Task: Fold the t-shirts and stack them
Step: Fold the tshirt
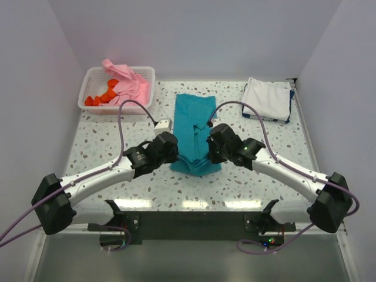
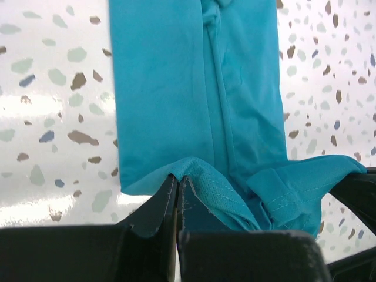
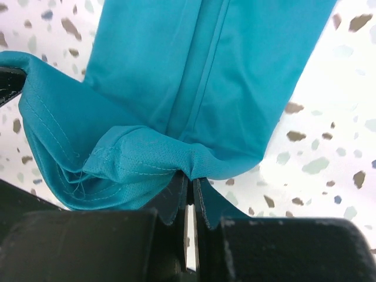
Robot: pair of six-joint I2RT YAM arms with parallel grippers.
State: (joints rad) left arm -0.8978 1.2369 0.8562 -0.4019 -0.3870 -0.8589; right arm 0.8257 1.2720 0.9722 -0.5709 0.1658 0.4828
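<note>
Left hand seen clamped shut on near hem corner of teal t-shirt, cloth bunched between fingers. Right hand likewise pinched closed on other near corner. Teal t-shirt folded into long strip, laid flat on counter, stretched away ahead of both hands, near edge raised. White t-shirt noted well beyond right hand. Pink t-shirt draped over basket beyond left hand.

The t-shirt is plain teal, the table white with grey, brown and blue speckles, the basket white
</note>
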